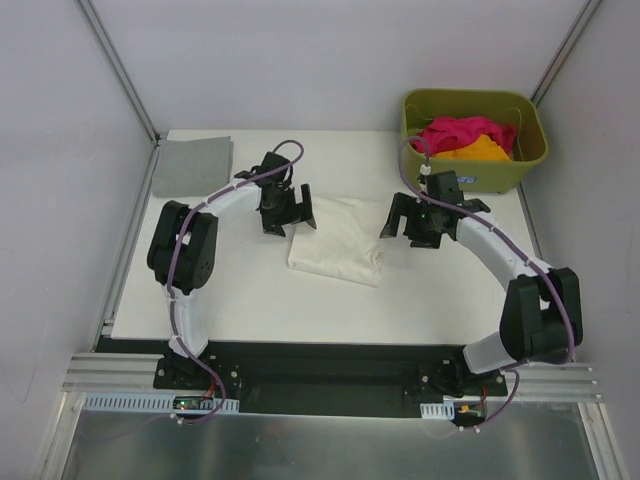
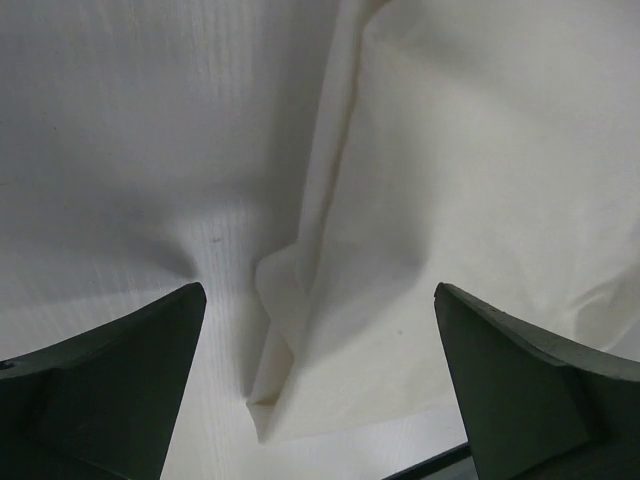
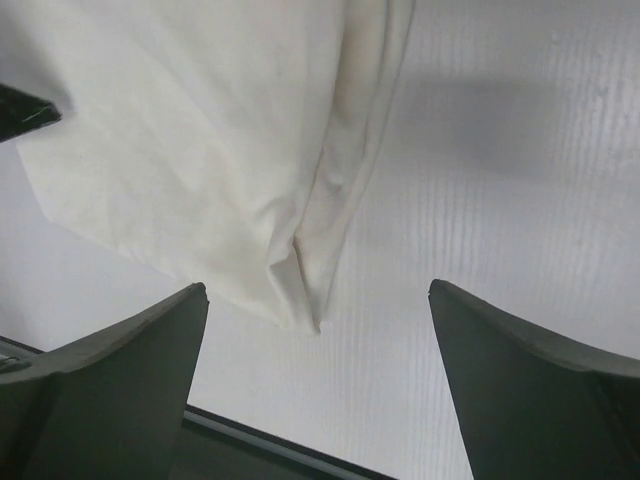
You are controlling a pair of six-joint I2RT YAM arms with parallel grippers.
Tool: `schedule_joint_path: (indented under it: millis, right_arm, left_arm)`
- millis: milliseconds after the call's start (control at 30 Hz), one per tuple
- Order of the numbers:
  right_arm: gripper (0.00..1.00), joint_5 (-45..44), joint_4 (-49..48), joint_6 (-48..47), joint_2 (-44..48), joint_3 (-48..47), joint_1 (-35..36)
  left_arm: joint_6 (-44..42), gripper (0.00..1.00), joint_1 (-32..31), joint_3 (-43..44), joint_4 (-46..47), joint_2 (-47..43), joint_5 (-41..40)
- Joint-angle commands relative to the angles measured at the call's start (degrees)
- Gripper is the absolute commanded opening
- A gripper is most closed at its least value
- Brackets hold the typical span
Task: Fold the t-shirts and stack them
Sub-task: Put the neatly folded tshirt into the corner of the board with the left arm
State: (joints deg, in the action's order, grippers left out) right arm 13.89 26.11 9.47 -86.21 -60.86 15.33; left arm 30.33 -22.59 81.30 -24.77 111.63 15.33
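Note:
The cream-white t-shirt lies folded into a rough rectangle in the middle of the table. My left gripper is open and empty above its left edge; the left wrist view shows the shirt's folded corner between the fingers. My right gripper is open and empty above its right edge; the right wrist view shows the shirt's corner. A grey t-shirt lies folded flat at the back left. Magenta-pink and orange t-shirts lie bunched in the basket.
The olive-green plastic basket stands at the back right corner of the table. Grey walls and metal frame posts enclose the back and sides. The table's dark front edge shows in the right wrist view.

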Motion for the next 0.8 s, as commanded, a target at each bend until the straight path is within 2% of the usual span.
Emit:
schedule_joint_path:
  millis: [0, 100, 133, 233, 333, 367, 467, 500, 600, 667, 767]
  right_arm:
    - [0.97, -5.27, 6.14, -3.06, 7.37, 0.47, -0.22]
    - [0.97, -7.99, 7.81, -3.50, 11.14, 2.23, -0.30]
    - [0.97, -9.48, 8.60, -3.50, 12.03, 2.50, -0.13]
    - [0.97, -10.72, 9.05, -3.59, 14.40, 3.90, -0.22]
    - [0.97, -11.16, 9.14, -3.94, 15.90, 4.61, -0.22]
    - [0.97, -11.43, 9.14, -3.94, 16.08, 4.70, -0.22]
    - [0.97, -12.66, 9.05, -4.29, 16.78, 5.22, -0.22]
    - [0.97, -13.01, 9.05, -4.64, 16.87, 5.40, -0.22]
    - [0.97, -13.54, 9.05, -5.52, 17.57, 6.10, -0.22]
    - [0.97, -17.84, 9.49, -6.31, 18.71, 6.89, -0.22]
    - [0.97, -20.92, 10.63, -7.80, 19.94, 7.51, -0.22]
  left_arm:
    - [-1.23, 0.99, -1.05, 4.21, -4.31, 4.73, -0.92]
    - [-1.32, 0.93, -2.54, 5.97, -4.75, 6.84, -3.64]
    - [-1.32, 0.85, -3.50, 6.33, -5.10, 7.89, -4.08]
    - [-1.23, 0.78, -5.18, 7.65, -5.72, 10.17, -5.75]
    - [-1.06, 0.65, -7.38, 8.96, -6.60, 12.19, -8.73]
    - [-0.97, 0.52, -8.25, 9.31, -7.04, 12.64, -9.61]
    - [-0.88, 0.24, -9.23, 11.07, -8.09, 14.13, -12.51]
    - [-0.97, 0.00, -9.40, 12.21, -8.53, 14.22, -13.48]
    - [-3.15, 0.00, -9.40, 14.40, -10.54, 13.26, -21.64]
    - [-5.35, 0.00, -9.23, 15.55, -11.43, 11.59, -30.83]
    - [-10.98, 0.00, -7.56, 17.49, -11.79, 9.75, -39.91]
